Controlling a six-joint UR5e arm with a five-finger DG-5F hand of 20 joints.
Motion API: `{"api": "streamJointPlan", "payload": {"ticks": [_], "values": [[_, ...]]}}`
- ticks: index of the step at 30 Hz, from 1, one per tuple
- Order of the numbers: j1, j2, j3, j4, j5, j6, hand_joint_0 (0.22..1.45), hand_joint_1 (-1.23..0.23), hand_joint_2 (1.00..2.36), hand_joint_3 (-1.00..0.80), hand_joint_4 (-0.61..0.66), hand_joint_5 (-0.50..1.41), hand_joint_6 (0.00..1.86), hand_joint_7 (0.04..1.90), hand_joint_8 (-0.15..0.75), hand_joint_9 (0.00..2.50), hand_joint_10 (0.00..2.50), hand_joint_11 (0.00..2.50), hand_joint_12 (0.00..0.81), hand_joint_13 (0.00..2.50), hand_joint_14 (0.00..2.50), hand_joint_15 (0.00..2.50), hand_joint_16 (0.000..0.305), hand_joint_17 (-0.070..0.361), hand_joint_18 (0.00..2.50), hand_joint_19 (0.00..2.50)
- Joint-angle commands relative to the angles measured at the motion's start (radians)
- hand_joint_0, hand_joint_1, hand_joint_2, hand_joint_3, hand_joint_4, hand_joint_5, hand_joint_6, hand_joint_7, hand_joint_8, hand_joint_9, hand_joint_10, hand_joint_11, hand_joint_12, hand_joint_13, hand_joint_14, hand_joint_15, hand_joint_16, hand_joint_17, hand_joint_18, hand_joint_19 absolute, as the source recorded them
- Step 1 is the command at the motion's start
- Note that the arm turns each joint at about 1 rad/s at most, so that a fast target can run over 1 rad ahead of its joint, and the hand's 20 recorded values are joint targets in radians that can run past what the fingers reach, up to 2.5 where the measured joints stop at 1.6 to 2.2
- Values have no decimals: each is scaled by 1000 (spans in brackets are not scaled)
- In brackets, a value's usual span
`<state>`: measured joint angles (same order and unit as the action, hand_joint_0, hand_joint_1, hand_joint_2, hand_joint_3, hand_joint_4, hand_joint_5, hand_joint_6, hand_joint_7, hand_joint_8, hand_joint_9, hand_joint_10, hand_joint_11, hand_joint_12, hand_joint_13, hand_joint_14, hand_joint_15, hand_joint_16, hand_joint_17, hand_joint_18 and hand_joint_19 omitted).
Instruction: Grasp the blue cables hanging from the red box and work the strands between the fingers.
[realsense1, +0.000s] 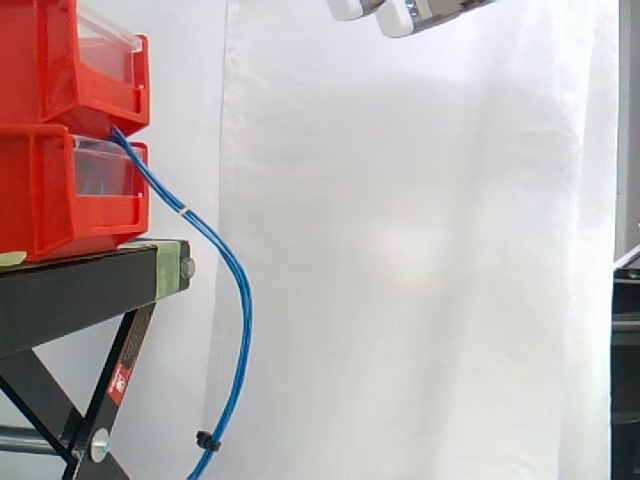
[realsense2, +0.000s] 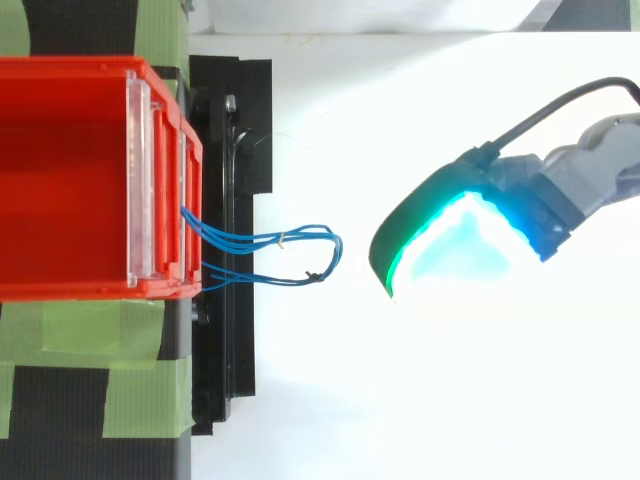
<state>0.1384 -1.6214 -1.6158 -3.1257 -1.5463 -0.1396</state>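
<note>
1. The step in hand is judged to be the approach. The hand (realsense2: 452, 246) hangs well out from the front of the red bins (realsense1: 60, 190), high up beside the upper bin, and holds nothing.
2. Whether the hand is spread or closed cannot be told. In the top view it glows cyan and green.
3. The blue cables (realsense1: 244, 290) come out at the front of the red bins where the upper one sits on the lower. They arc outward and fall below the level of the black stand (realsense1: 70, 300) that carries the bins.
4. In the top view the cables' loop ends short of the hand, with a clear gap between them.
5. To do this well, the hand should probably descend and move toward the red bins. It would best meet the cables at the outward bulge, where they hang free of bins and stand.
6. A light closing there would likely suit better than a hard one, so the strands can slide. A sharp pull away from the red bins could drag the cables out.
7. Counted: two red bins, stacked, and one stand.
8. Counted: one hand; one white tie (realsense1: 185, 210) and one black tie (realsense1: 207, 438) on the cables.
9. At least two strands run side by side; an exact count cannot be made.
</note>
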Motion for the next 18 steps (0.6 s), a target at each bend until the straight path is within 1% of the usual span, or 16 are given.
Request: {"api": "streamJointPlan", "payload": {"ticks": [1,18], "values": [[1,0,-1,1,0,0,590,-329,1000,-1000,67,-500,4,636,252,0,0,0,378,0,4,165,74,167,0,223],[0,0,-1,-1,0,0,594,-329,1000,-1000,77,-500,4,645,259,0,0,5,381,0,4,175,74,167,0,244]]}}
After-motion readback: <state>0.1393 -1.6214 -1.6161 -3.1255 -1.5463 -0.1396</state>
